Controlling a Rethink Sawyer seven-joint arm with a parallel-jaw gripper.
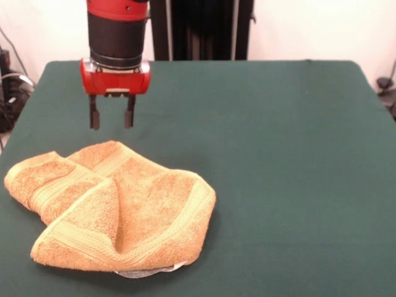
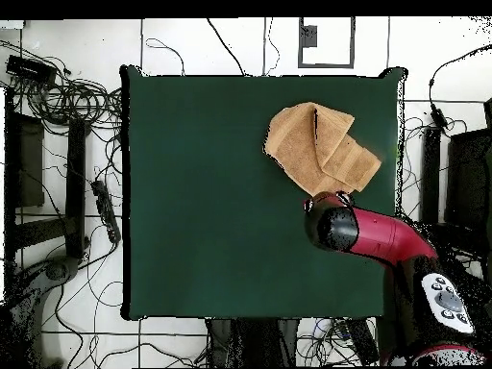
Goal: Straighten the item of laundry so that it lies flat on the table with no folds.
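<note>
The red and black Sawyer arm (image 1: pixel 117 31) is coming down from the top of the front view, and its two-fingered gripper (image 1: pixel 112 114) is hanging above the large rectangular dark green felt-topped table (image 1: pixel 278 154). The two dark fingers (image 1: pixel 94 116) are standing apart with a clear gap between them, pointing straight down, and nothing is sitting between them.

The small orange-tan terry-cloth towel (image 1: pixel 117 207) is lying just below and in front of the gripper in the front view, on the camera side of the fingertips. The fingertips are not touching the cloth; green table surface is showing between them and the towel's nearest edge. The towel is lying crumpled, not flat: one end is folding back over the middle, and the woven border bands (image 1: pixel 68 189) are running at differing angles across the bunched layers. A bit of white label (image 1: pixel 145 272) is peeking out from under the edge farthest from the gripper.

In the overhead view the arm's wrist (image 2: pixel 332 226) is covering the gripper, and the towel (image 2: pixel 312 149) is lying immediately beyond it, away from the robot's base, near one side edge of the table (image 2: pixel 211 192). Most of the tabletop is stretching off to the other side of the gripper.
</note>
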